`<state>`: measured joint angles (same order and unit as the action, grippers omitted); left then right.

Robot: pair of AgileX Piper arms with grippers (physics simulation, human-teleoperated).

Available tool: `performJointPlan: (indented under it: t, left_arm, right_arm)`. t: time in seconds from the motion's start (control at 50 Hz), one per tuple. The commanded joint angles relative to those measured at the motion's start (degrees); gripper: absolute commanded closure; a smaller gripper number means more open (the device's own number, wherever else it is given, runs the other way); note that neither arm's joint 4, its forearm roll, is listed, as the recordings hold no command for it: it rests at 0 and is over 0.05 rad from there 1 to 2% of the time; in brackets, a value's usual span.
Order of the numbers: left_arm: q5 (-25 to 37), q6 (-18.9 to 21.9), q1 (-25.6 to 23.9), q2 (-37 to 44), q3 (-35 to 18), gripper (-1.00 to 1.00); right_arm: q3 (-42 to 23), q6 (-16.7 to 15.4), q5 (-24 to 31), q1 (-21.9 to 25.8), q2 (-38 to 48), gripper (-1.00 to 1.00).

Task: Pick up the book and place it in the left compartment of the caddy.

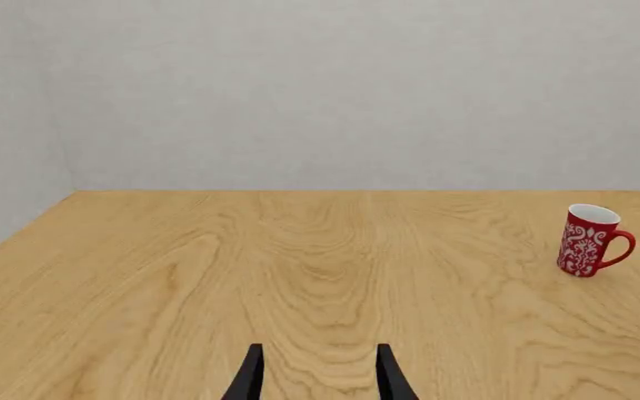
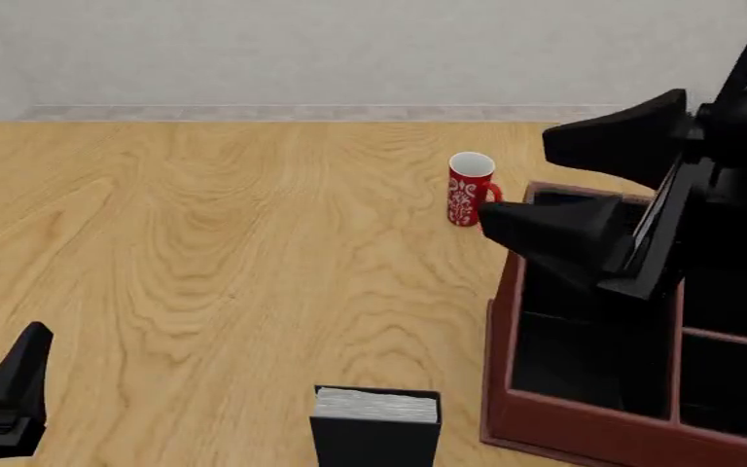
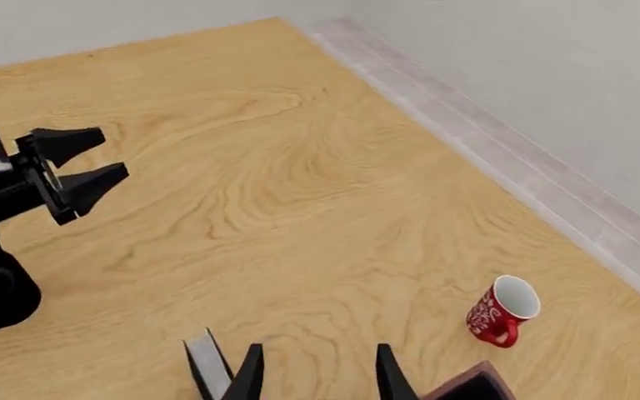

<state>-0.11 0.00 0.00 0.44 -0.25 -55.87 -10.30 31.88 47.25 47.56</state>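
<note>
A: Where's the book [image 2: 375,428]?
B: Upright on the bench [image 2: 218,253] at the near edge, just left of the caddy [image 2: 582,428], untouched.
A: Pincers?
B: Right pincer [image 2: 562,185] hangs above the caddy's far-left corner near the red mug [image 2: 470,190], released, empty. Left pincer [image 1: 317,375] low at near left, fingers parted, empty.

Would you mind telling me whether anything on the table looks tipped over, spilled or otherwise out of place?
Nothing stands out. The mug stands upright beside the caddy, the book stands on end at the near edge, and both grippers, left and right, are open with nothing between the jaws.
</note>
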Motion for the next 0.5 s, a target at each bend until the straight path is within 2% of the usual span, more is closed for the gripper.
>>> performJointPlan:
  t: [0.02, 0.5]
  left_arm:
    - [0.0, 0.0, 0.0, 0.0, 0.0, -1.0]
    - [0.0, 0.0, 0.0, 0.0, 0.0, -1.0]
  right_arm:
    - [0.1, -1.0, 1.1, 3.3, -0.4, -1.0]
    - [2.2, 0.9, 0.4, 7.6, -0.3, -1.0]
